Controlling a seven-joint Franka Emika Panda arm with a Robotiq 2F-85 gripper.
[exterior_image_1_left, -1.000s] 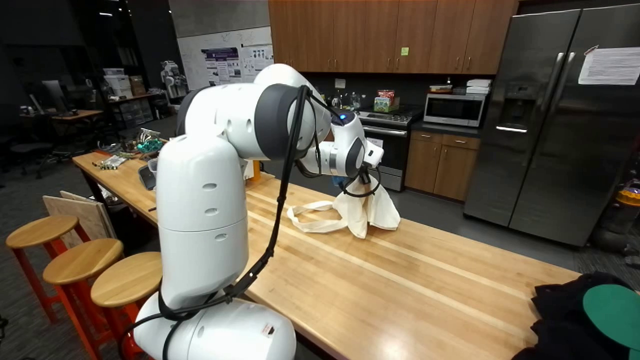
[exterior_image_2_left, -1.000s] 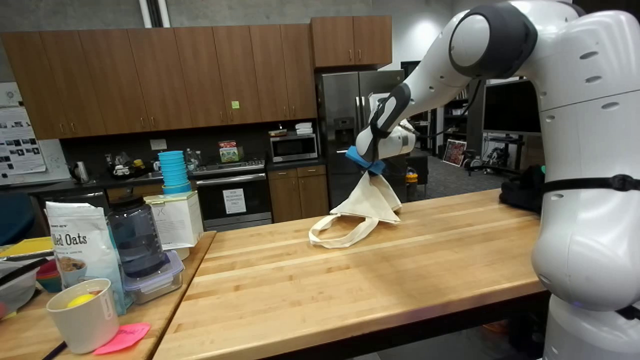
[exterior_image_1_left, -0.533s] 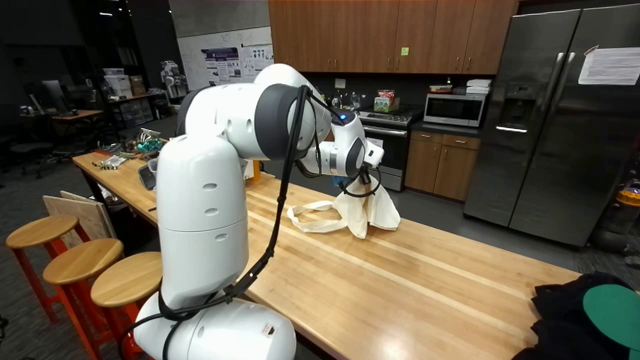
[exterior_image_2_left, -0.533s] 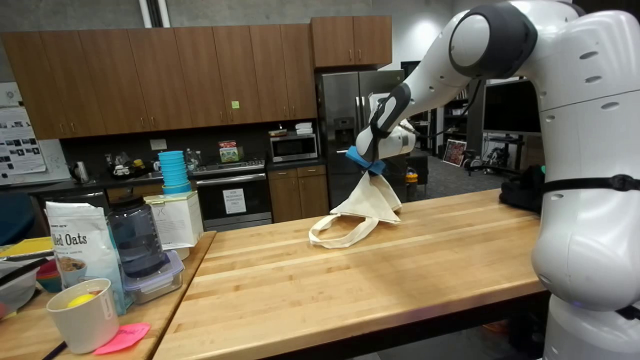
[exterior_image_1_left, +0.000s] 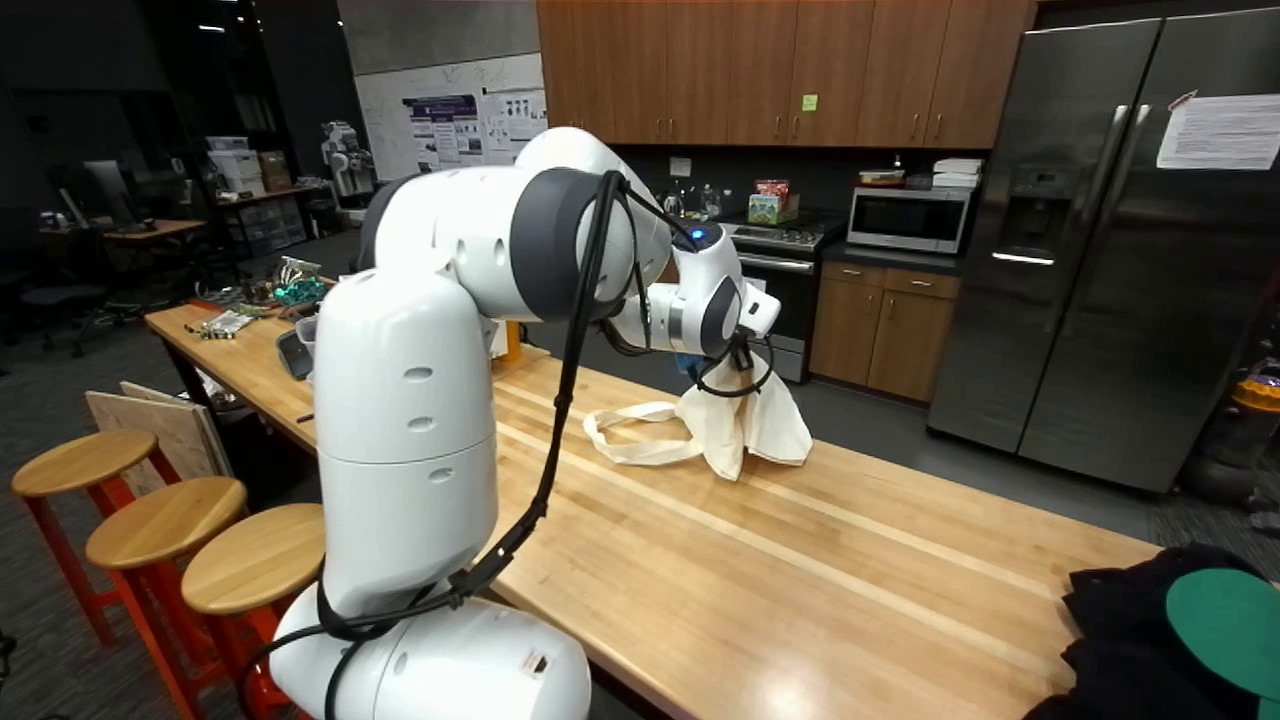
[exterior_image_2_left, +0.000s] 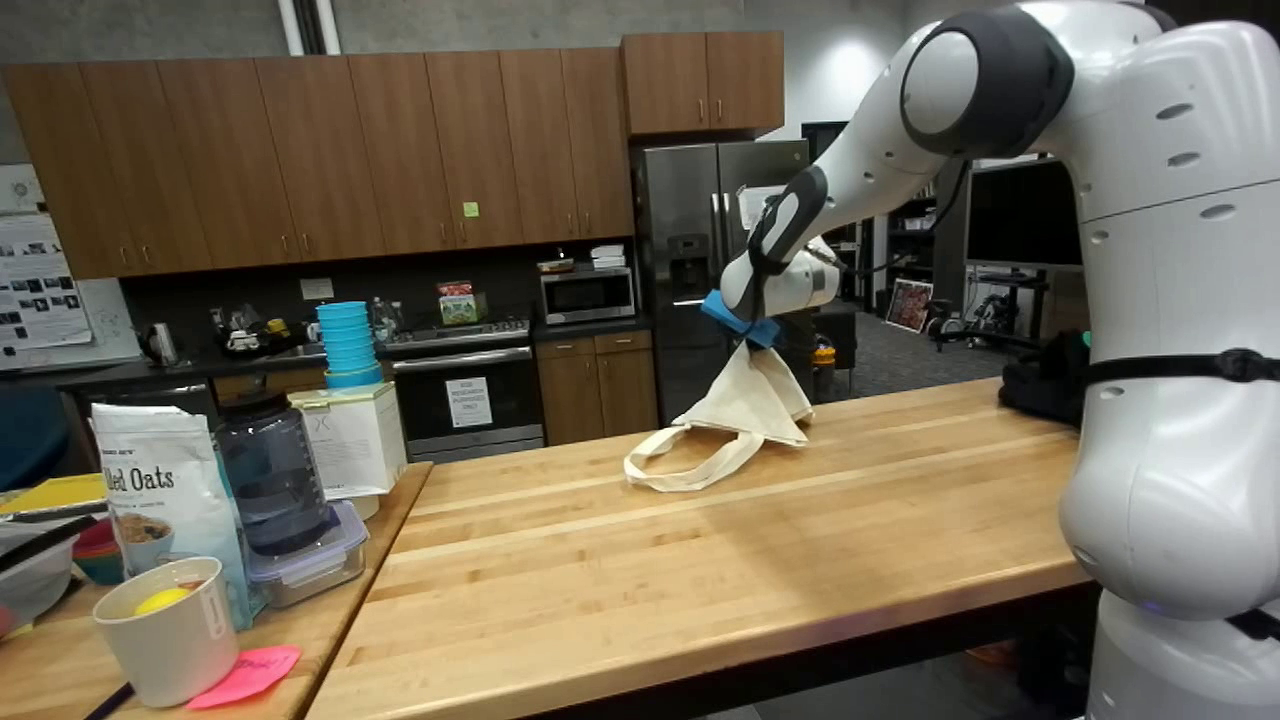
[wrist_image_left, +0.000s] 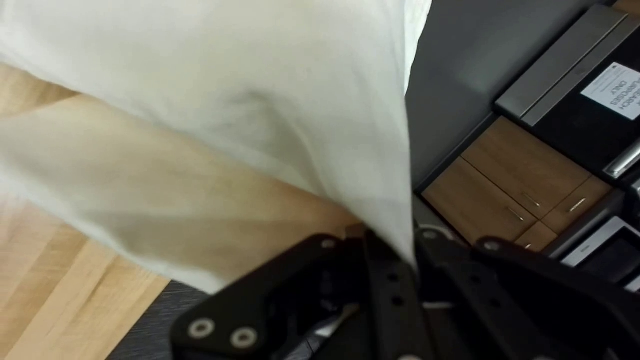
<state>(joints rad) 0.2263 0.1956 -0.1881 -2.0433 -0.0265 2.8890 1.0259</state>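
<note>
A cream cloth tote bag (exterior_image_1_left: 735, 425) hangs bunched from my gripper (wrist_image_left: 382, 245), which is shut on a pinched-up peak of the fabric. In the wrist view the bag (wrist_image_left: 240, 100) fans out from the black fingers and covers most of the upper left. Its lower folds rest on or just over the wooden table; which of the two, I cannot tell. A long strap (exterior_image_2_left: 680, 482) lies looped on the tabletop beside the bag (exterior_image_2_left: 748, 400). The bag stands near the table's kitchen-side edge. Cloth hides where the fingertips meet, and the bag's inside does not show.
The wooden table (exterior_image_2_left: 600, 580) runs beneath the arm. A black bundle with a green disc (exterior_image_1_left: 1225, 625) sits at its end. On an adjoining table stand a bag of oats (exterior_image_2_left: 165, 500), a dark bottle (exterior_image_2_left: 268, 470), a mug (exterior_image_2_left: 170, 640) and a white box (exterior_image_2_left: 355, 440).
Within the last half second the gripper and the bag, strap included, have shifted slightly to the right in both exterior views. The grip on the cloth looks the same.
</note>
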